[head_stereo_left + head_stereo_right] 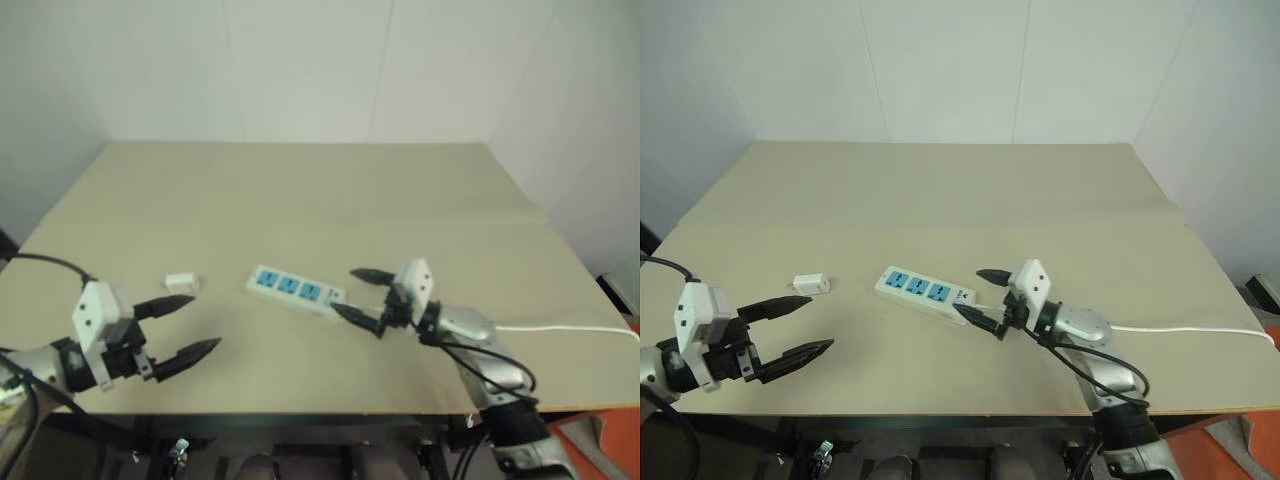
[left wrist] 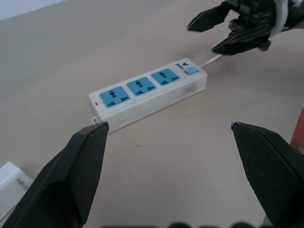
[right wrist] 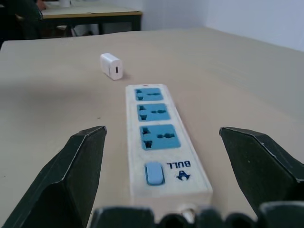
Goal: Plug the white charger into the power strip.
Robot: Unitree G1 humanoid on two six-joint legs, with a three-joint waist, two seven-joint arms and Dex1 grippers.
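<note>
- Head views: we see the strip (image 1: 297, 291) lying flat on the beige worktop (image 1: 300, 190), near the middle, its three blue sockets facing up and its long axis running slantwise. A thin white cord (image 1: 560, 329) leaves its right end and trails off toward the worktop's right edge.
- The charger (image 1: 181, 283) lies on the worktop left of the strip, apart from it, touched by nothing.
- Our left gripper (image 1: 180, 328) hovers at the front left with its fingers spread apart and empty, pointing toward the strip; the charger sits just beyond its upper finger.
- Our right gripper (image 1: 362, 293) is at the strip's cord end, fingers apart, one on each side of that end. We cannot tell whether they touch the strip.
- Left wrist view: between our two black fingers (image 2: 71, 175) we see the strip (image 2: 147, 95) lengthwise, with the blue switch (image 2: 190, 71) at its far end and the right gripper (image 2: 223, 33) open beyond it. A corner of the charger (image 2: 12, 183) shows at the edge.
- Right wrist view: the strip (image 3: 159, 137) runs straight away from us between the open fingers (image 3: 71, 175), switch (image 3: 153, 173) nearest, and the charger (image 3: 111, 66) lies past its far end, lying on its side.
</note>
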